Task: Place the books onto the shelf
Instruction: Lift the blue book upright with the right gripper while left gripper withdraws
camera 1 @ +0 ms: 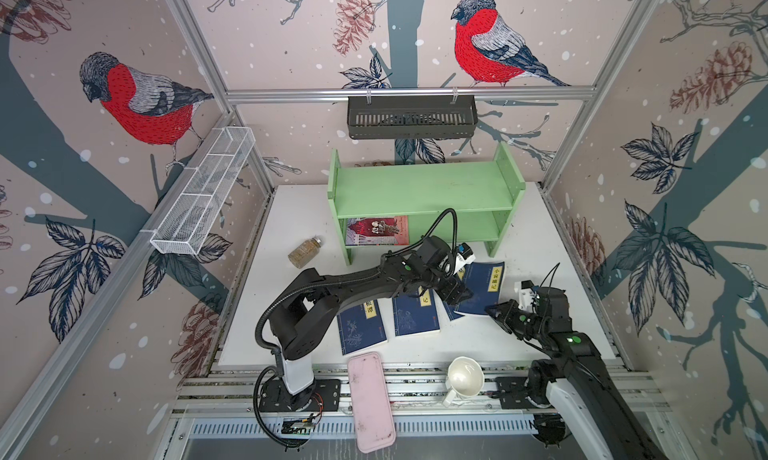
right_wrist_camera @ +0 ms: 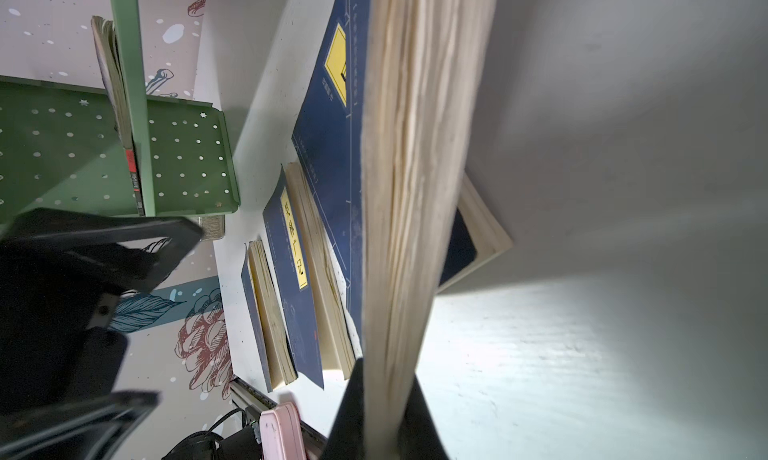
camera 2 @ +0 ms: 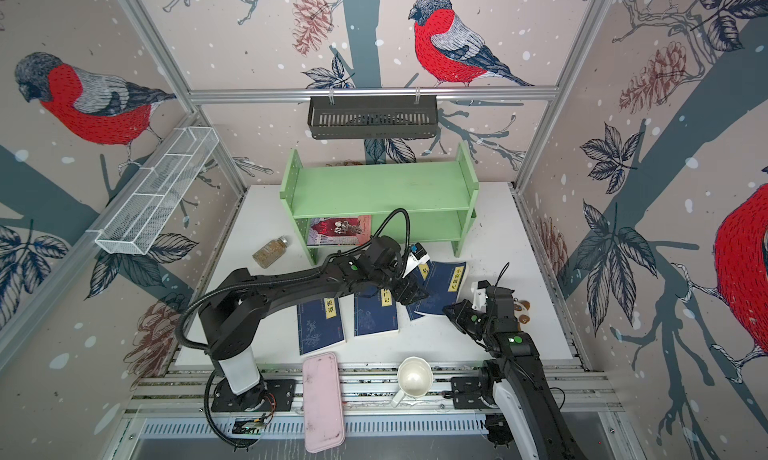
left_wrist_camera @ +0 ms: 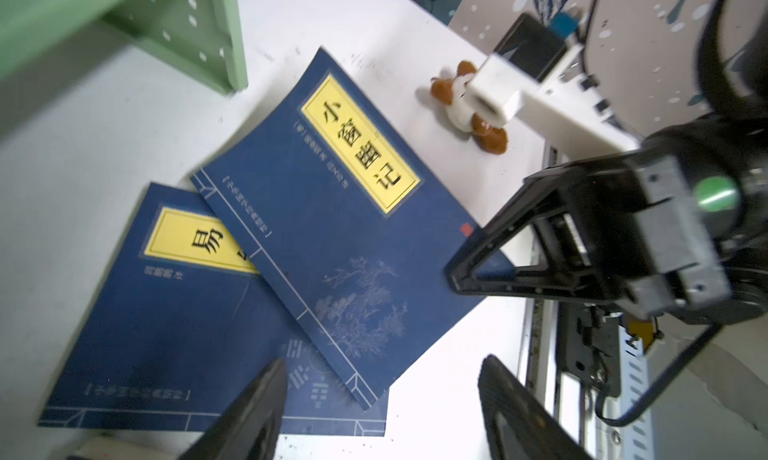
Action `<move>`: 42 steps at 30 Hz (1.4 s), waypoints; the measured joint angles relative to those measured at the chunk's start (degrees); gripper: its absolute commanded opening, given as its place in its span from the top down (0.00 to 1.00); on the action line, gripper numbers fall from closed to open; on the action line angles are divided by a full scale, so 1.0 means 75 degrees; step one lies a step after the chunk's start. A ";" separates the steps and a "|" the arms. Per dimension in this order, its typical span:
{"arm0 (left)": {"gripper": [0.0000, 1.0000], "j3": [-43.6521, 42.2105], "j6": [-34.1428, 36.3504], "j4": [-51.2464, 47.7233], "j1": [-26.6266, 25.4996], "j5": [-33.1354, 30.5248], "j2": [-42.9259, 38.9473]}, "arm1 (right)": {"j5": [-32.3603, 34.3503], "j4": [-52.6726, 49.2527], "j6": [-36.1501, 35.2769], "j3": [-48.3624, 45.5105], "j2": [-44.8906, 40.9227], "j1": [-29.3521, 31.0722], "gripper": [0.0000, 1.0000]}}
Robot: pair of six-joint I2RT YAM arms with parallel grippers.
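Navy book [camera 1: 482, 289], overlapping a second navy book [left_wrist_camera: 166, 312], in front of shelf [camera 1: 424, 188], near its right panel; edge pinched by clamped right gripper [camera 1: 492, 310], arm low. Left gripper [left_wrist_camera: 382, 366] spread wide, empty, poised just above both.

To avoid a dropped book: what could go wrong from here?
The right gripper pinches the top navy book by its edge; it may sag or slip when lifted. It overlaps the lower navy book, which could be dragged along. The open left gripper hovers close; arms might collide.
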 measured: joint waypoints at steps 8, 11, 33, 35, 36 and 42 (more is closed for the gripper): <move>0.26 0.1096 0.0277 -0.1411 0.0536 0.0609 -0.0915 | 0.0146 -0.0877 -0.0134 0.0807 0.0017 0.0289 1.00; 0.25 0.1139 0.0038 -0.1542 0.0874 0.0828 -0.1300 | 0.0245 -0.1151 -0.0198 0.1125 0.0070 0.0341 1.00; 0.14 -0.0705 -0.2049 -0.0411 0.2282 0.2410 -0.2567 | 0.0629 -0.3456 -0.0653 0.3544 0.0329 0.0816 1.00; 0.13 -0.0956 -0.2154 -0.0332 0.2288 0.2567 -0.2684 | 0.0670 -0.3710 -0.0705 0.3765 0.0341 0.0857 1.00; 0.13 -0.1040 -0.2197 -0.0248 0.2288 0.2675 -0.2736 | 0.0699 -0.3844 -0.0740 0.3899 0.0341 0.0874 1.00; 0.08 -0.1364 -0.2567 0.0233 0.2296 0.2984 -0.2865 | 0.0676 -0.4281 -0.0737 0.4575 0.0326 0.1014 1.00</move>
